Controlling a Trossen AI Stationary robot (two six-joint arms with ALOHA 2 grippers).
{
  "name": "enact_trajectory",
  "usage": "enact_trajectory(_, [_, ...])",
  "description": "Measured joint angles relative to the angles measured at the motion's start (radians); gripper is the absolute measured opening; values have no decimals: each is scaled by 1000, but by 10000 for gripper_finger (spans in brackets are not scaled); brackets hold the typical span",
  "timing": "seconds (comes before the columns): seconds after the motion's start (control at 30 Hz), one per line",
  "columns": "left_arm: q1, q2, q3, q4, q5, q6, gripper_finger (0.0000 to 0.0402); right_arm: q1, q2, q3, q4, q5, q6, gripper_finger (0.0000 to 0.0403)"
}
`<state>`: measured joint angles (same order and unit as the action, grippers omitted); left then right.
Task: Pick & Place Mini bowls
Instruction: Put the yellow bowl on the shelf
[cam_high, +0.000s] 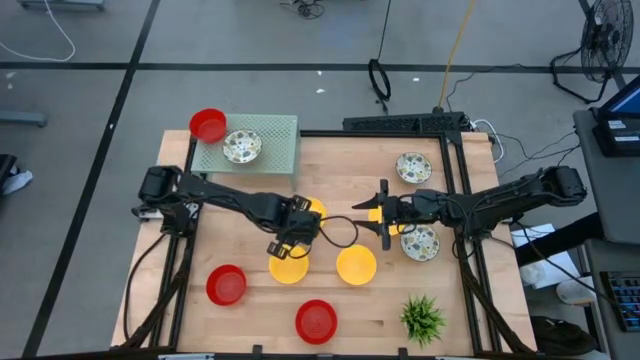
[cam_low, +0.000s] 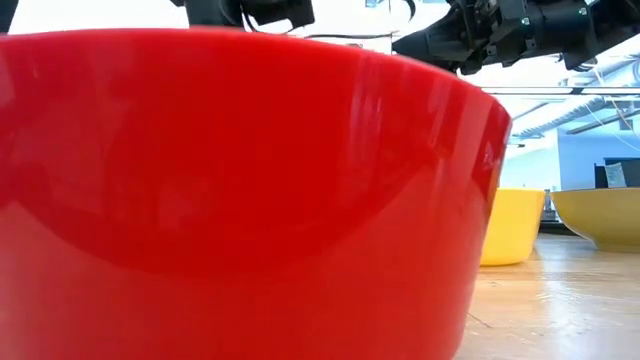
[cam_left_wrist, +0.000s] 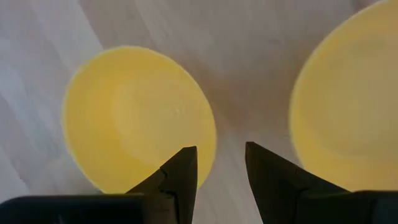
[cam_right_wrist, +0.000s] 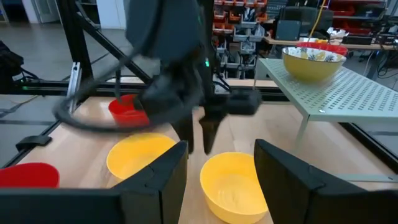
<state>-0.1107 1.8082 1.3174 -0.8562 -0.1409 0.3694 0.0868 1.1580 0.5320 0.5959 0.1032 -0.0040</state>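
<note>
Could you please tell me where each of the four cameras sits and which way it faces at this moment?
High: above the table, looking straight down; both arms show.
Low: at tabletop height, right behind a red bowl; arm parts show at the top.
Left wrist: looks down past open left gripper at two yellow bowls.
Right wrist: looks level across the table past open right gripper at the left arm.
Shared: the yellow bowls appear in all four.

Even, bright light; the glossy red plastic bowl (cam_low: 240, 200) fills the low view with soft glare, and the dark left arm (cam_right_wrist: 168, 68) blurs in the right wrist view
</note>
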Motion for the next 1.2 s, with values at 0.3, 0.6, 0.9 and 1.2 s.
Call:
enact_trajectory(0.3, [48,70,0,48,13,-13,140,0,0,0,-4,1,0,171])
enact_trajectory(0.6, [67,87,0,57,89,-50,117,0,0,0,-4,0,-1,171])
enact_trajectory(0.9, [60,75,1,51,118,-37,12,0,0,0,-1,0,-6,171])
enact_trajectory(1.2, [57,-12,19,43,90,-38,5,0,0,0,-1,0,-7,171])
